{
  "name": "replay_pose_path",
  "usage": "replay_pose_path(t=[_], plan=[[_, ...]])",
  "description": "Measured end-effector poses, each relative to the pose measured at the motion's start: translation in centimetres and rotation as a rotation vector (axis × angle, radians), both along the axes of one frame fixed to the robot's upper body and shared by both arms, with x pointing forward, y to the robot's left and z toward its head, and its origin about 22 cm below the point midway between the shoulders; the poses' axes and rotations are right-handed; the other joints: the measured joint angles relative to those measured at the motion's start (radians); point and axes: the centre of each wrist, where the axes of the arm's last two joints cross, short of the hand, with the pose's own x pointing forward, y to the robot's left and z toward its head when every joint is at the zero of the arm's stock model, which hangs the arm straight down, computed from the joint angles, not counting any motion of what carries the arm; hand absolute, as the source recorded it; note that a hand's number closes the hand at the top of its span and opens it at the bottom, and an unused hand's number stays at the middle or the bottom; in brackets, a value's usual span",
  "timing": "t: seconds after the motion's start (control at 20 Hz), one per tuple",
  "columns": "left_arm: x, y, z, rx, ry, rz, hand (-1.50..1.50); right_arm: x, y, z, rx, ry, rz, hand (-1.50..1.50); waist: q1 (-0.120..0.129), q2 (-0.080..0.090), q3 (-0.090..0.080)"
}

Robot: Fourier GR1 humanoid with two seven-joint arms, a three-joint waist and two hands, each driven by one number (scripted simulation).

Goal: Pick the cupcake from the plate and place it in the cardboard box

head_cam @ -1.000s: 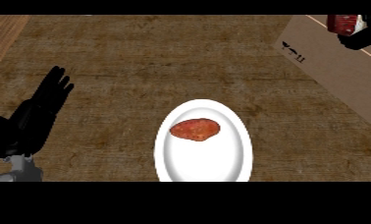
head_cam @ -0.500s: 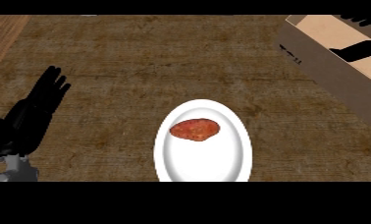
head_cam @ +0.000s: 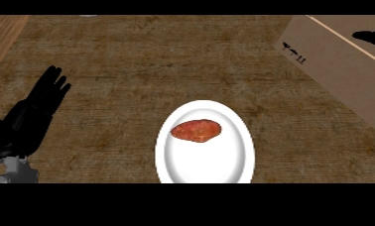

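We are seeing our left hand (head_cam: 35,111) resting at the left edge, fingers straight and released, touching nothing, one sweet potato (head_cam: 195,130) lying on one white plate (head_cam: 219,163), one cardboard box (head_cam: 333,59) standing well apart at upper right, on the counter (head_cam: 161,61).

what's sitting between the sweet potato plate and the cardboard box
Nothing: in the head view only bare counter separates the plate from the cardboard box.

A kitchen: a brown wood-grain counter (head_cam: 168,66) carries a white plate (head_cam: 219,170) of food, with a cardboard box (head_cam: 330,61) at its right edge.
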Motion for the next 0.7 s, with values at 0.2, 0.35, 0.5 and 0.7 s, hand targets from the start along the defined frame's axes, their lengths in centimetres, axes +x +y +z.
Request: replay_pose_path(t=[0.2,0.35,0.5,0.7], plan=[[-0.3,-0.2,-0.3,0.002,0.002,0.006,0.0,-1.9,-3.2,0.5,0.091,-0.044,-0.04,-1.5,-0.003,-0.001,0.0],[-0.2,-0.5,-0.5,-0.001,0.007,0.008,0.0,-3.5,-5.7,1.2,0.148,-0.068,-0.061,-1.5,-0.004,0.0,0.0],[-0.2,-0.2,-0.3,-0.001,0.009,0.005,0.0,-5.5,-8.3,1.6,0.182,-0.076,-0.066,-1.5,0.0,0.002,0.0],[-0.2,0.1,-0.2,0.001,0.002,0.004,0.0,-8.0,-10.9,1.5,0.186,-0.086,-0.037,-1.5,0.004,0.003,0.001]])
